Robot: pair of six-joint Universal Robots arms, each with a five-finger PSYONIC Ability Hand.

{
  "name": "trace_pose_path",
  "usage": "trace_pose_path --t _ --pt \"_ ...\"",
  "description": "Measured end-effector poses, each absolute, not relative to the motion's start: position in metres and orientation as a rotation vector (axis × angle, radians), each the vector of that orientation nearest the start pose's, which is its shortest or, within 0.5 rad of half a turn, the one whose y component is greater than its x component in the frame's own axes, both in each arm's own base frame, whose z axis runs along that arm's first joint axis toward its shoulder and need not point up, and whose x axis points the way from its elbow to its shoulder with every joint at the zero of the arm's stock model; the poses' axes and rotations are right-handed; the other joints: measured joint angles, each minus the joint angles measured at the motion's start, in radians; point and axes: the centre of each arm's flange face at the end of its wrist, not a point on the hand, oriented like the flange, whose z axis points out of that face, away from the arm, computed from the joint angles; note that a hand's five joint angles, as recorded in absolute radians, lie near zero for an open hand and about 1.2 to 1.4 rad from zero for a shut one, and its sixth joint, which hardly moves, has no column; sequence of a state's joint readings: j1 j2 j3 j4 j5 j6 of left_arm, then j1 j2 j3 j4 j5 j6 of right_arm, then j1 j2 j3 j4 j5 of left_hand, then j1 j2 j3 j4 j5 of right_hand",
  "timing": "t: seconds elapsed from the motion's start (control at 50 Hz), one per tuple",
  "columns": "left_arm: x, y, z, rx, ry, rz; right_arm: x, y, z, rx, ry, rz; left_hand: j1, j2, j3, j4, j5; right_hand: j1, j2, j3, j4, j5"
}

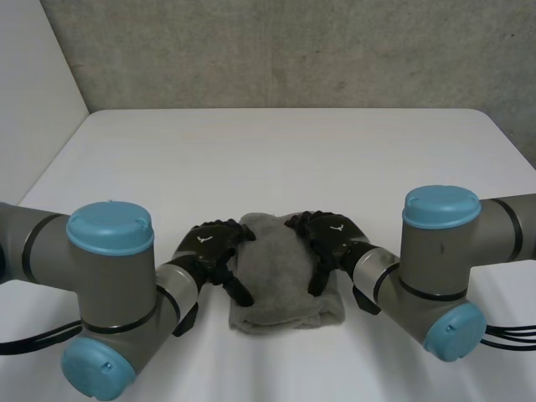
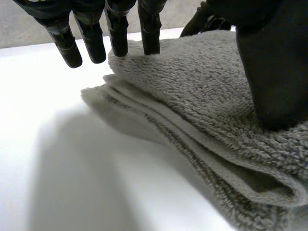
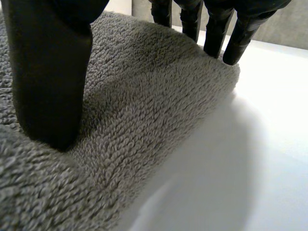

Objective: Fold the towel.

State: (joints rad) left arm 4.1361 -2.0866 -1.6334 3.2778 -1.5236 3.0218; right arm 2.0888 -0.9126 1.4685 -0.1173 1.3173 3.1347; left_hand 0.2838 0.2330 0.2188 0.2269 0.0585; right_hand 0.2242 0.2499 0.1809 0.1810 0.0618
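Folded towel (image 1: 280,285); L hand (image 1: 208,247), R hand (image 1: 333,237) on its sides, fingers bent.

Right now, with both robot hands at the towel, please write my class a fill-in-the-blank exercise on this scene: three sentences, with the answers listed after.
1. The folded towel is ___ in colour.
2. It lies on a ___ table.
3. It sits ___ the left hand and the right hand.
Missing words: grey; white; between.
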Motion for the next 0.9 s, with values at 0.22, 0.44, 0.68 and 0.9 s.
trace_pose_path --t 0.22,0.44,0.68,0.9 --pt "-0.293 -0.221 0.131 0.687 2.964 -1.781 0.326 -0.248 0.119 -0.790 2.153 -1.346 0.000 0.000 0.000 0.000 0.000 -0.003 0.000 0.000 0.000 -0.001" --pt "-0.299 -0.232 0.183 0.651 2.841 -2.051 0.313 -0.255 0.197 -0.727 2.052 -1.575 0.000 -0.001 0.000 0.000 0.000 -0.003 0.000 0.000 0.000 -0.001" --pt "-0.298 -0.239 0.280 0.557 2.621 -2.422 0.276 -0.265 0.303 -0.584 1.887 -1.947 0.000 -0.001 0.000 0.000 0.000 -0.003 0.000 0.000 0.000 -0.001" --pt "-0.274 -0.252 0.307 0.332 2.562 -2.344 0.258 -0.268 0.326 -0.543 1.910 -2.020 0.000 -0.001 0.000 0.000 0.000 -0.003 0.000 0.000 0.000 -0.001"
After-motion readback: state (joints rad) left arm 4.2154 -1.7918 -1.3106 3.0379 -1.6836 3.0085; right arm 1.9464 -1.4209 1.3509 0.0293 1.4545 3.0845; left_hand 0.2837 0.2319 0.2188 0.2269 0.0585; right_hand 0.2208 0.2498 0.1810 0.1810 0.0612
